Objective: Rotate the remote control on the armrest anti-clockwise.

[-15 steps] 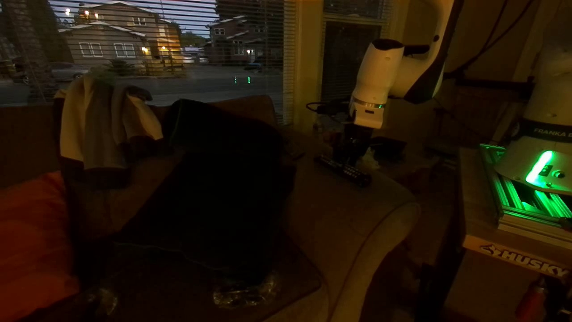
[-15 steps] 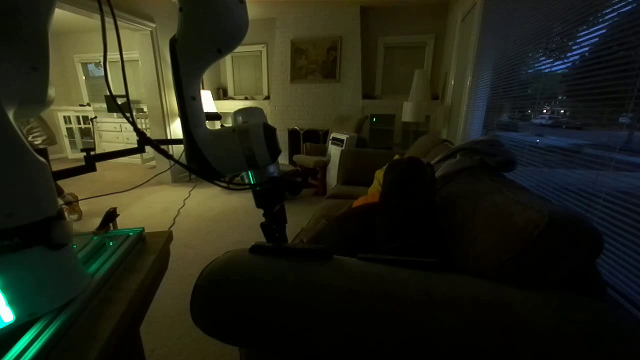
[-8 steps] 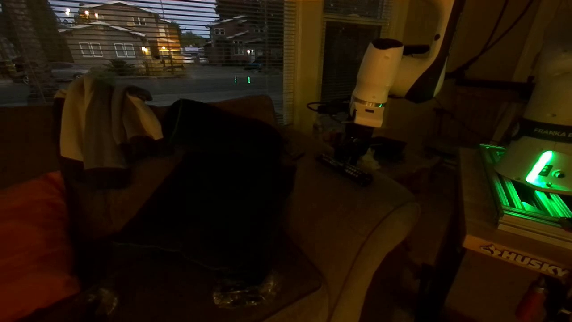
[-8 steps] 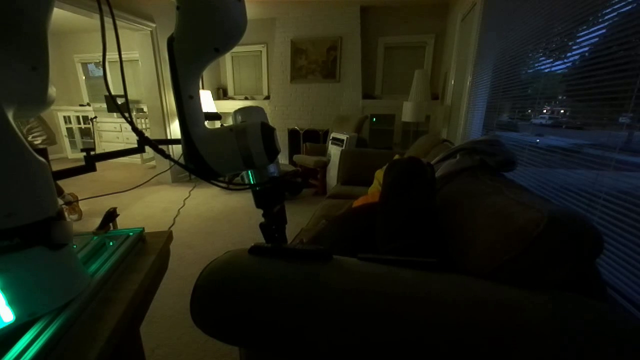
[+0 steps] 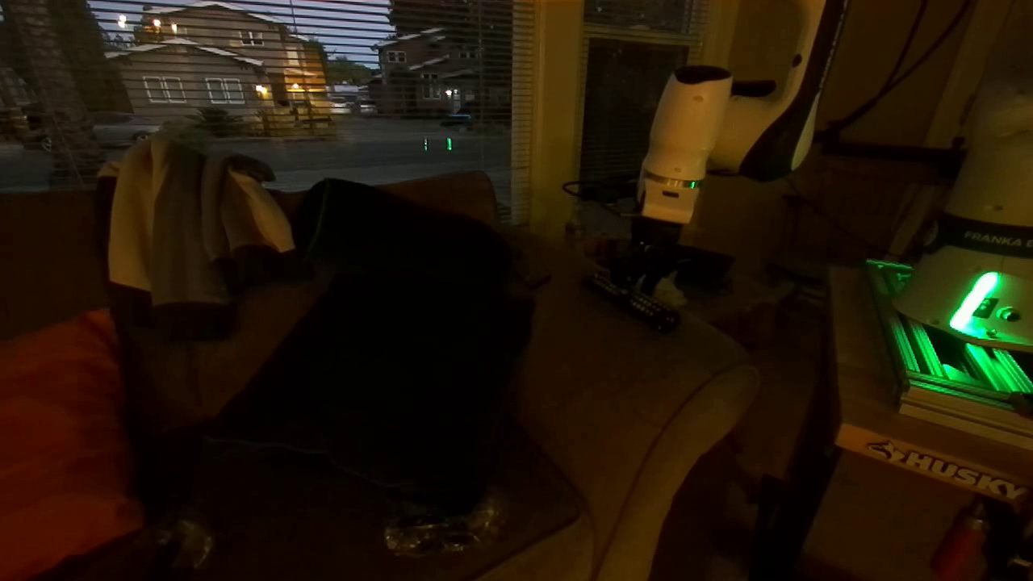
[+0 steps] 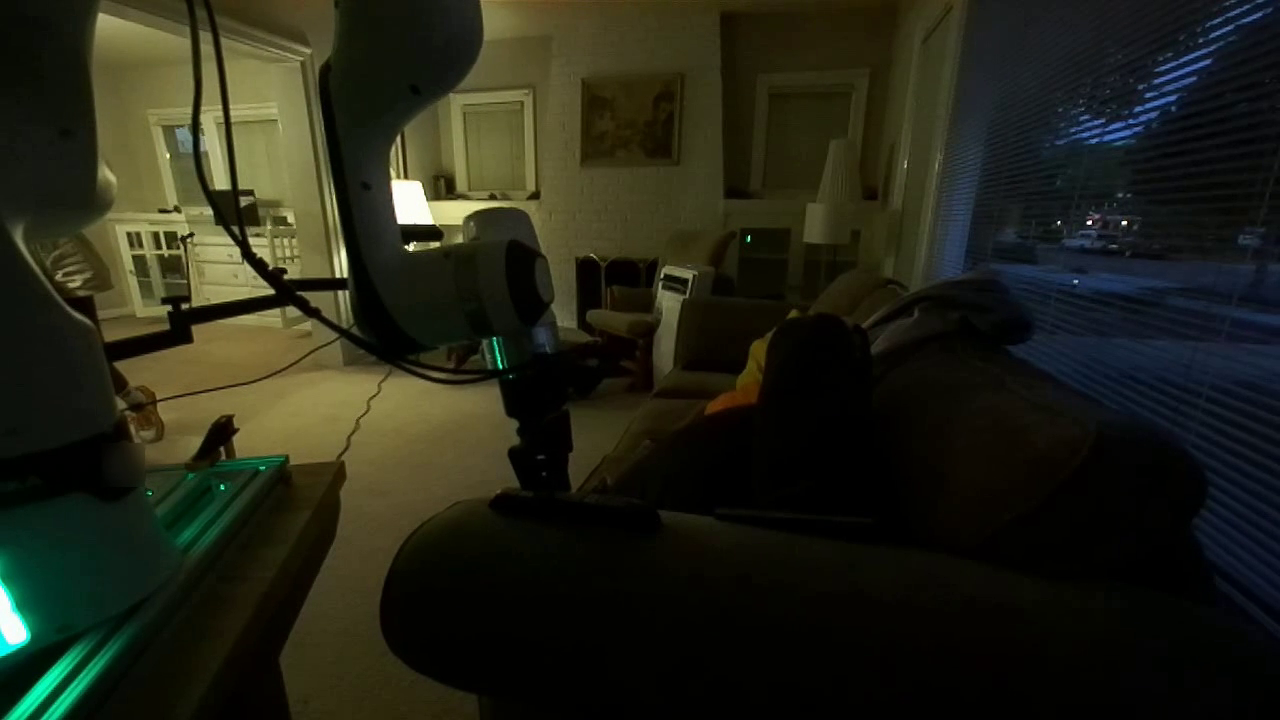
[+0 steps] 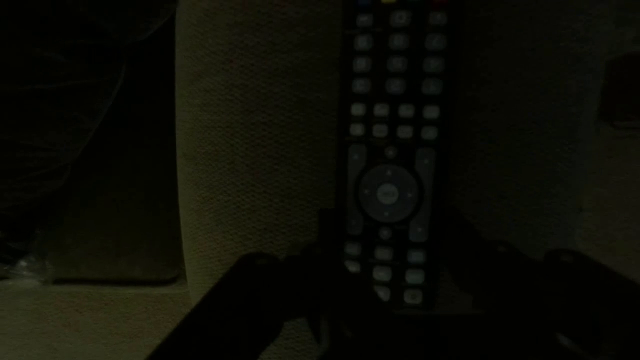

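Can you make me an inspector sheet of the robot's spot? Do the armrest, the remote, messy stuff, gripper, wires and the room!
Surface: fabric-covered armrest, dimly lit.
Job's things: remote control, buttons up, on the armrest.
Clutter: dark cushion, orange cushion, what looks like clear plastic.
Grippers: one gripper, its fingers on either side of the remote control; too dark to tell whether they squeeze it.
Cables: black cables droop beside the robot arm; a cord lies on the carpet.
Surroundings: window blinds, lit lamp, workbench marked HUSKY.
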`<move>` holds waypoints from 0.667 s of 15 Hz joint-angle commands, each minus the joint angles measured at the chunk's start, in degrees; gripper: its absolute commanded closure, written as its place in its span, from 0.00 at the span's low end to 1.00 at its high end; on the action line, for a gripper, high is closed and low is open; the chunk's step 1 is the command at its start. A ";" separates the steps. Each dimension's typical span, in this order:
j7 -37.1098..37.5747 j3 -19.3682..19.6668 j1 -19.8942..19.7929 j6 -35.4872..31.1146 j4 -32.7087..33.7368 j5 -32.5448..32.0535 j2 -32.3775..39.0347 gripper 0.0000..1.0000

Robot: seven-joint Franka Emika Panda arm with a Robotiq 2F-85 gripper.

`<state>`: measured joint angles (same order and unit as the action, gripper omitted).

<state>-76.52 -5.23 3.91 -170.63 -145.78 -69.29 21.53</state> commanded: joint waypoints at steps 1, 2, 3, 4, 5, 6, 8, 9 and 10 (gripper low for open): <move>-2.87 -0.99 -1.28 1.54 -1.76 3.15 -1.01 0.20; -2.99 -1.04 -1.26 1.97 -2.00 3.33 -1.48 0.14; -3.91 -1.55 -1.79 1.83 -2.50 4.34 -1.75 0.08; -3.91 -1.68 -1.78 2.11 -2.88 4.54 -2.53 0.00; -5.03 -2.45 -2.33 2.73 -3.69 6.03 -3.18 0.00; -5.19 -2.84 -2.57 2.91 -4.19 6.62 -4.11 0.00; -6.76 -4.14 -3.40 3.33 -5.25 8.87 -5.92 0.00; -7.77 -5.06 -3.97 3.43 -6.06 10.51 -7.12 0.00; -8.76 -5.88 -4.41 3.70 -6.78 11.88 -8.33 0.00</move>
<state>-81.05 -8.32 1.33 -168.53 -148.76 -62.40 18.69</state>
